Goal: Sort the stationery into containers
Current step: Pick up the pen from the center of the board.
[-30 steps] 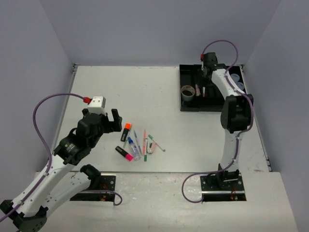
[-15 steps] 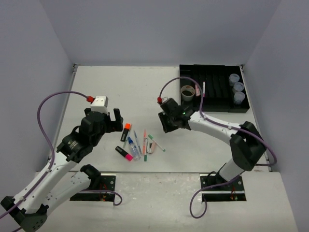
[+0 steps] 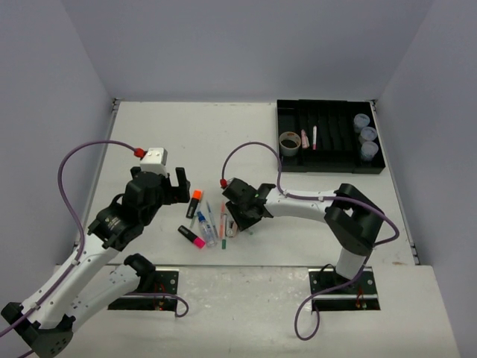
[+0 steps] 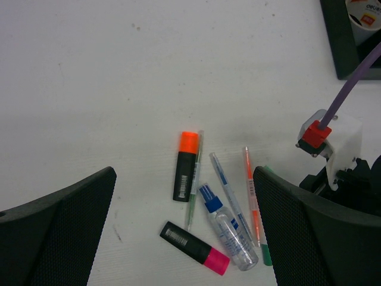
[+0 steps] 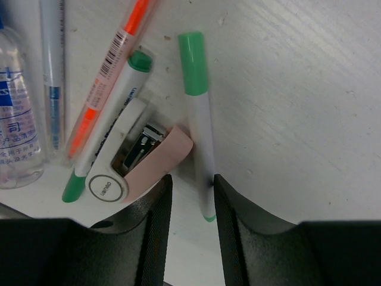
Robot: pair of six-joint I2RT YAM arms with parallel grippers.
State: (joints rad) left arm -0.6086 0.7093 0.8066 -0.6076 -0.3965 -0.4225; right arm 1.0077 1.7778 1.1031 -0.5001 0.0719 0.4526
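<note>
The loose stationery lies mid-table: an orange highlighter [image 4: 186,167], a pink highlighter [image 4: 193,247], a clear blue-capped bottle [image 4: 229,229] and thin pens. My right gripper [image 5: 191,182] is low over this pile. Its narrow jaws straddle the tail of a green-capped white pen [image 5: 199,137], which lies on the table against the right finger [image 5: 238,220], with a gap on the left. My left gripper [image 4: 183,179] hovers wide open above the highlighters. The black tray [image 3: 328,160] at the back right holds a tape roll [image 3: 289,142], two pens and three tubs [image 3: 367,136].
A pink-and-white stapler-like item [image 5: 137,161], an orange pen [image 5: 110,71] and a green marker [image 5: 107,131] lie just left of the right jaws. The right arm's purple cable [image 3: 253,149] arcs over the table's middle. Grey walls close in the table.
The right arm has swung from the tray at the back right down to the pile in the middle, and its jaws have narrowed a little. The left arm has hardly moved.
</note>
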